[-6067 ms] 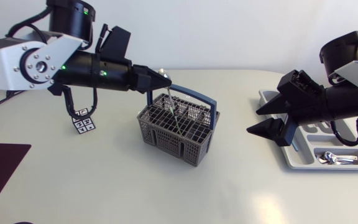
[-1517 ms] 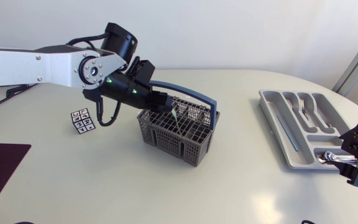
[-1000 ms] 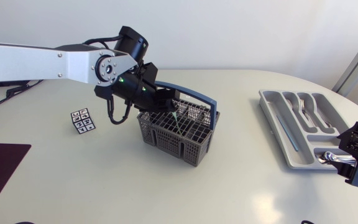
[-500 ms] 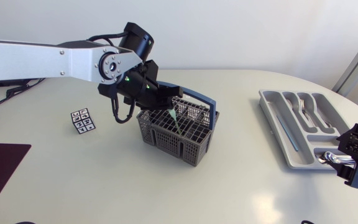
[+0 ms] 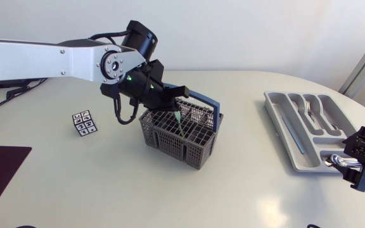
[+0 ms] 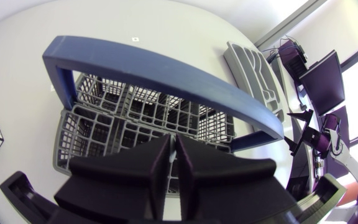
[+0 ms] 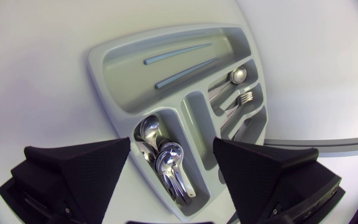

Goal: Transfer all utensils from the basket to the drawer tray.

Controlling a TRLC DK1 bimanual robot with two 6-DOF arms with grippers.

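- Head view: left gripper point(image 5: 180, 106), jaws pressed nearly together, hangs over basket point(image 5: 170, 137).
- Utensil point(image 5: 179, 123) stands near-upright in its middle; left arm nearer.

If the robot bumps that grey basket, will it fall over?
Probably not easily: the basket sits flat on the table with a wide base. It looks like thin open plastic mesh, so it is likely light and may slide instead. Its tall blue handle could catch and tilt it.
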